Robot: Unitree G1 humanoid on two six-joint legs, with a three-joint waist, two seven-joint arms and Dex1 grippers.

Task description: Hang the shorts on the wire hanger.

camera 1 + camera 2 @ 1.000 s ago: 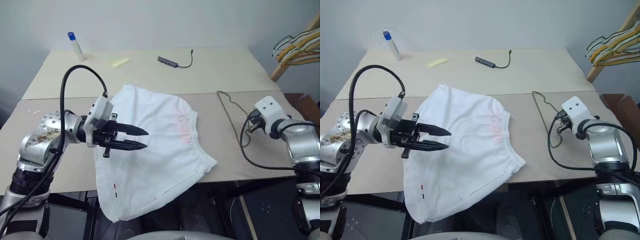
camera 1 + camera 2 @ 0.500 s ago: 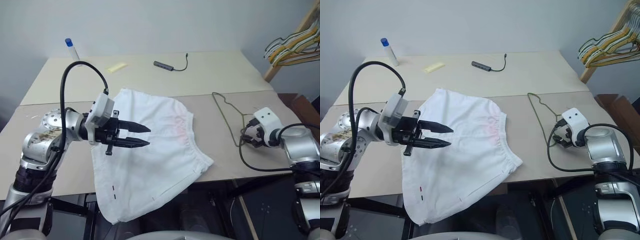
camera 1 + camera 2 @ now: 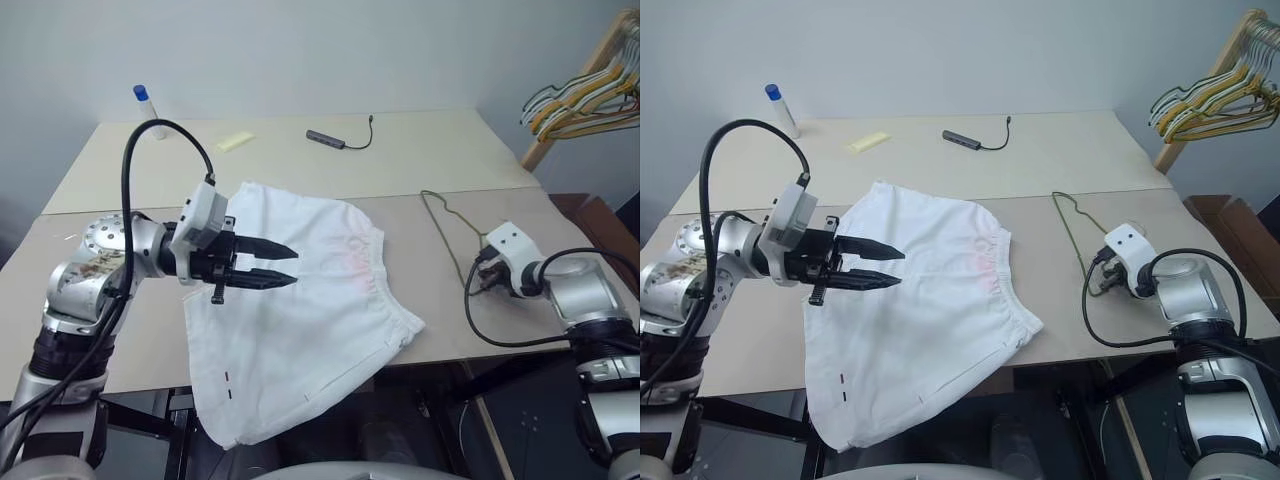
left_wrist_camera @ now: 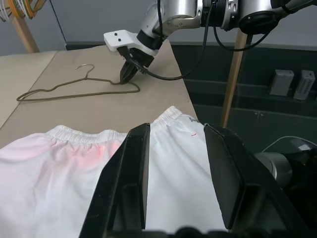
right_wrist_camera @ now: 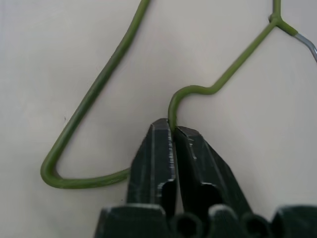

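Pinching the wire hanger at its shoulder bend, the right end effector is clenched on the wire to lift it off the counter, while the left end effector, fingers apart and empty, hovers over the shorts lying just left of the hanger.

Bare test room or lab – plain beige table, blank grey wall (hangers racked aside).
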